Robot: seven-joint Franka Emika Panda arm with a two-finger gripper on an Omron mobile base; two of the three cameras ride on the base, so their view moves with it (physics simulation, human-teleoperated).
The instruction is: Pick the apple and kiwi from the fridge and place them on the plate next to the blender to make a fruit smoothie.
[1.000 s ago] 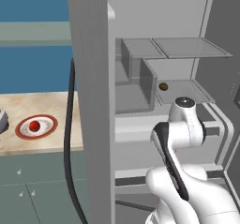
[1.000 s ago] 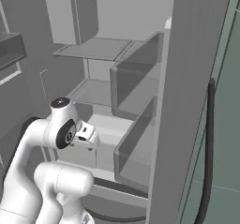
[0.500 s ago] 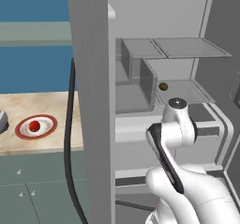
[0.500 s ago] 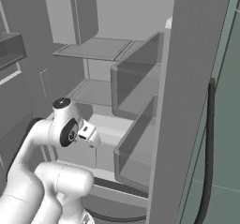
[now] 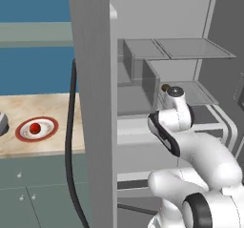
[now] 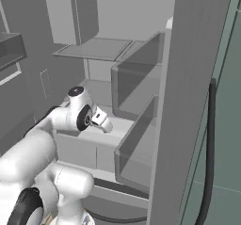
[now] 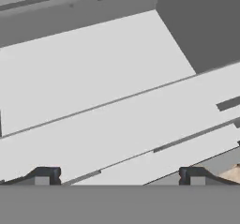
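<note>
Arm bent, reaching into the open fridge (image 5: pixel 90 103); gripper (image 7: pixel 119 176) over a grey shelf (image 7: pixel 93 92), jaws wide apart, nothing held.

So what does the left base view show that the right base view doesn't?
In the left base view alone: the counter beside the fridge, with the apple already on the red-rimmed plate, and the small dark kiwi on a fridge shelf just above the arm. In the right base view alone: the tool's white wrist end poking toward the door bins. Both share the open fridge, its glass shelves and the white arm reaching inside.
</note>
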